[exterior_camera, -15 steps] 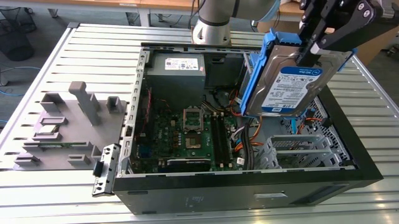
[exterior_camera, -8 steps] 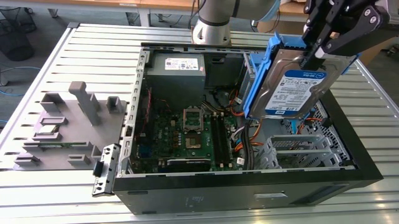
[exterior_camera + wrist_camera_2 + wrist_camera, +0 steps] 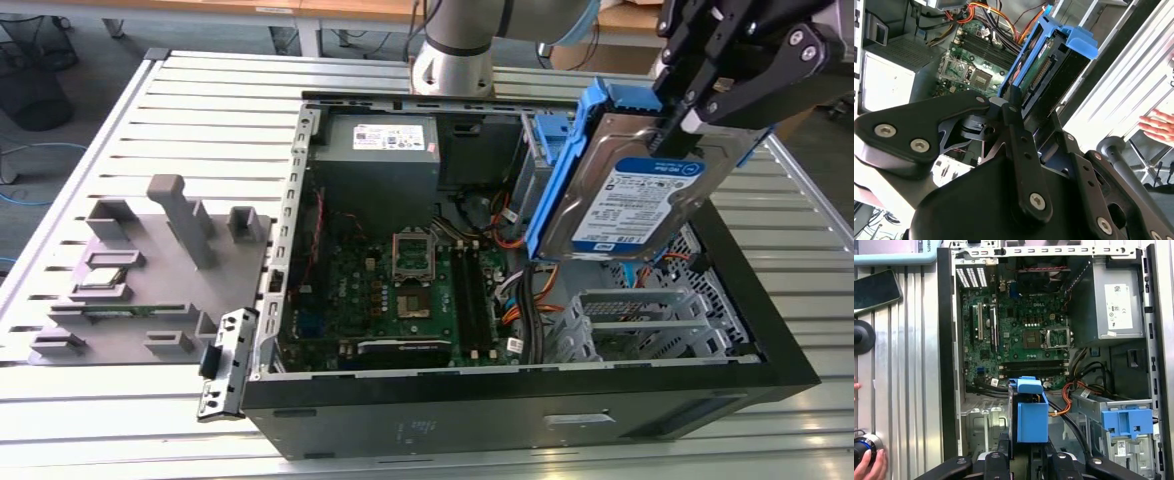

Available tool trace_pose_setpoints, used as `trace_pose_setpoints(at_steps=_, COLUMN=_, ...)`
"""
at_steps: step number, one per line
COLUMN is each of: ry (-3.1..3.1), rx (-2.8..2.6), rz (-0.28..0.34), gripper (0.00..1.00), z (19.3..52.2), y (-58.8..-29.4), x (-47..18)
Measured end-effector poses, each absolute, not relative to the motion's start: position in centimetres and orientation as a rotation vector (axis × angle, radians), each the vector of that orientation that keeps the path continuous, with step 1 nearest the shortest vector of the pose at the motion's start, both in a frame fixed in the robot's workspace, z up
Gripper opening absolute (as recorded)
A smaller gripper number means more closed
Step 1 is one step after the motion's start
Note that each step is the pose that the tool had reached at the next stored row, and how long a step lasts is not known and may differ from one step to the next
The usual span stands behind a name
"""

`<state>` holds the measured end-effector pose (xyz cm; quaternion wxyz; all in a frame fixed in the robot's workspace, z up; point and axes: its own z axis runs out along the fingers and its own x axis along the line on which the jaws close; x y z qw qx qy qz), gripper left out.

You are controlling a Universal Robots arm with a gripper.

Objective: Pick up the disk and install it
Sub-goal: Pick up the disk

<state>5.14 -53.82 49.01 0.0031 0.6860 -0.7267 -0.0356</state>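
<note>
Clearly we have the pincer (image 3: 671, 135) clamped on the disk (image 3: 627, 205), which hangs tilted beneath it; pickup looks done, and installing calls for aligning it with the bay (image 3: 641, 315) below.

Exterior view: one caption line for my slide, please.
Black gripper holds the silver hard drive in its blue plastic frame above the open black computer case.
</note>
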Motion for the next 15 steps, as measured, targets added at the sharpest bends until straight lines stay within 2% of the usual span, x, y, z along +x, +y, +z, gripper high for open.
trace_pose_setpoints(at_steps=15, ry=-2.276, rx=2.149, rz=-0.106, gripper=0.35, z=48.7, y=-55.1, x=6.0)
